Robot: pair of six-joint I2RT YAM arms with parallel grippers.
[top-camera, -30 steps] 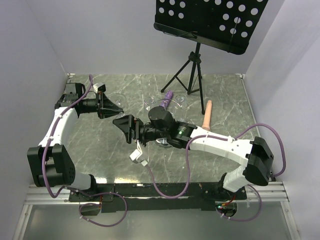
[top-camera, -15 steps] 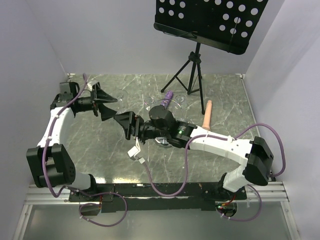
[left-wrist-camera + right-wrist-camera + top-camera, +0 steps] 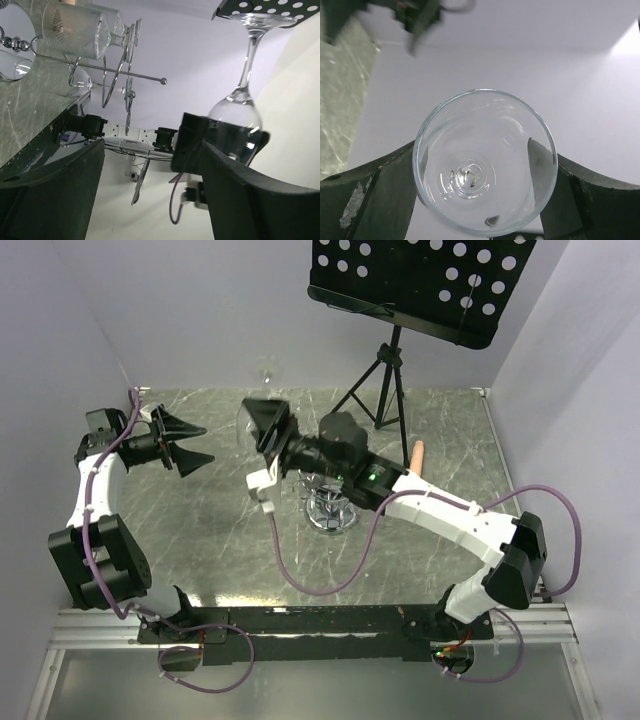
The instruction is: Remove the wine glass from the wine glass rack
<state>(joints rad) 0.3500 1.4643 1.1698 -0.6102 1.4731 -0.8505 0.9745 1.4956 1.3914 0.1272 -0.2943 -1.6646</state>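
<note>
Your right gripper [image 3: 476,172] is clamped on the wine glass [image 3: 485,150] bowl; thin, slick, brittle, so squeeze lightly; left gripper [image 3: 207,442] spread, empty.

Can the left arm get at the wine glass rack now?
Probably not: the right arm hangs over the wine glass rack, the right pincer holding a wine glass near the open left pincer.

A black music stand [image 3: 395,302] sits far back on the marble table [image 3: 200,540], a beige rod [image 3: 417,452] nearby.
</note>
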